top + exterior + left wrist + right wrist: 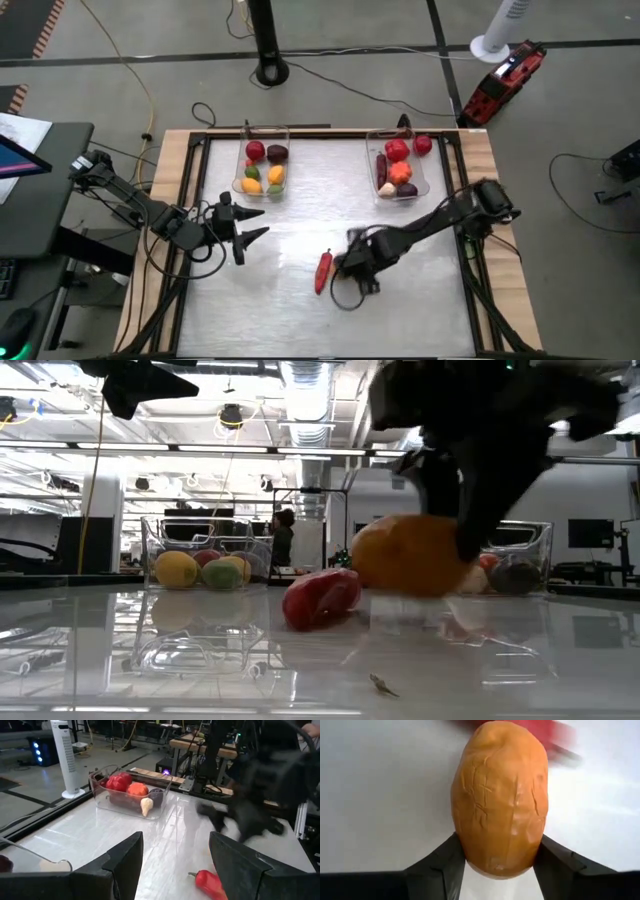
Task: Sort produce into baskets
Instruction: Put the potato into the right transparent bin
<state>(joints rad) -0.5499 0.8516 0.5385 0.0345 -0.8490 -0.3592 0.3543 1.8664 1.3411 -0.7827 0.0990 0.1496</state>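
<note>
My right gripper (pixel 347 266) is shut on an orange-brown potato-like piece (pixel 500 800) at the table's middle; the piece also shows in the low view (pixel 408 556). A red chili (pixel 322 270) lies on the table just left of it. My left gripper (pixel 250 226) hangs open and empty over the table's left part, pointing right. Two clear baskets stand at the far side: the left one (pixel 247 166) and the right one (pixel 419 184), each with several produce pieces inside. My right gripper pinches the orange-brown piece between its two fingers (pixel 442 865), on the two sides of its end nearest the wrist (pixel 470 851). Most of the piece sticks out past the fingertips. The arm comes slanting down from the table's right. In the low view the piece seems clear of the table.
A red-and-black device (pixel 503 82) and a white fan base (pixel 495 42) stand on the floor beyond the table's far right corner. A black pole base (pixel 270 68) stands behind the far edge. Bare table top (pixel 280 310) lies at the near side.
</note>
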